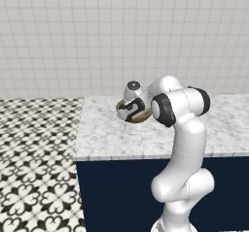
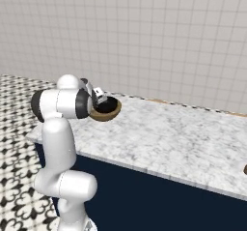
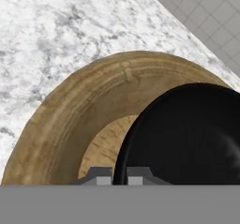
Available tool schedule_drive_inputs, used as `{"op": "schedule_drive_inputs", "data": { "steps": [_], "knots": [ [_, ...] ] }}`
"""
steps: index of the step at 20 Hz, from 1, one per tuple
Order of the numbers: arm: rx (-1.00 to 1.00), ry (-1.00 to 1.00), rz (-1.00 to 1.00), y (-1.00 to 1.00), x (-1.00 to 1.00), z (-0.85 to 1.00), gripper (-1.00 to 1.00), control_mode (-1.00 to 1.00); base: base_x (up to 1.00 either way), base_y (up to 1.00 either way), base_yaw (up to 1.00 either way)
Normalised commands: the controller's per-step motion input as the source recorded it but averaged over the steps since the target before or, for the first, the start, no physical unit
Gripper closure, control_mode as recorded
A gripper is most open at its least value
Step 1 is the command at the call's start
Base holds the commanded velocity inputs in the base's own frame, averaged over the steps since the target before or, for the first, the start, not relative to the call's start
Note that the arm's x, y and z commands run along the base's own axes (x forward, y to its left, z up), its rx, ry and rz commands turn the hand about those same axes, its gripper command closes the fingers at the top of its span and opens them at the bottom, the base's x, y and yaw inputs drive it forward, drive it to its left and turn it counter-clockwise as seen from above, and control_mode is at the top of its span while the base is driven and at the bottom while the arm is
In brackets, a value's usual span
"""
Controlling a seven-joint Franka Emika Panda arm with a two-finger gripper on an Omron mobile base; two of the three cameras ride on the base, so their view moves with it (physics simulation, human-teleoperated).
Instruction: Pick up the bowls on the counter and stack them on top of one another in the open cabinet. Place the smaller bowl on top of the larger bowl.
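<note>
The larger bowl (image 3: 70,124), wide and tan-brown, stands on the marble counter (image 1: 107,134) near its left end. Inside it is the smaller bowl (image 3: 187,134), glossy black, off-centre toward one side of the tan one. My gripper (image 3: 119,177) is shut on the black bowl's rim, one fingertip inside the rim and one outside. From the left base view the hand (image 1: 130,110) covers most of the tan bowl (image 1: 141,117). In the right base view the black bowl (image 2: 111,104) shows within the tan bowl (image 2: 107,113), beside my gripper (image 2: 100,99). Whether the black bowl rests or hangs I cannot tell. The cabinet is in view under the counter.
A tiled wall (image 1: 121,37) rises behind the counter. Patterned floor (image 1: 34,153) lies past the counter's left end. The slab runs far to the right (image 2: 193,143), and a small brown thing (image 2: 245,169) shows at the right edge of the right base view.
</note>
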Motion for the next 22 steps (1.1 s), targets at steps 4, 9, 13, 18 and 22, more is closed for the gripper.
{"op": "schedule_drive_inputs", "data": {
  "steps": [4, 9, 13, 18, 22],
  "knots": [
    [0.0, 0.0, 0.0, 0.0, 0.06, 0.0, -1.0, -1.0, 0.0, 0.0, 0.0],
    [0.0, 0.0, 0.0, 0.01, 0.02, 0.21, -1.0, -1.0, 0.0, 0.0, 0.0],
    [0.0, 0.0, 0.0, 0.01, 0.0, 0.77, -1.0, -1.0, 0.0, 0.0, 0.0],
    [0.0, 0.05, 0.01, 0.24, -0.26, 0.28, -1.0, -1.0, 0.0, 0.0, 0.0],
    [0.0, 0.15, 0.05, 0.31, -0.19, -0.58, -1.0, -1.0, 0.0, 0.0, 0.0]
  ]
}}
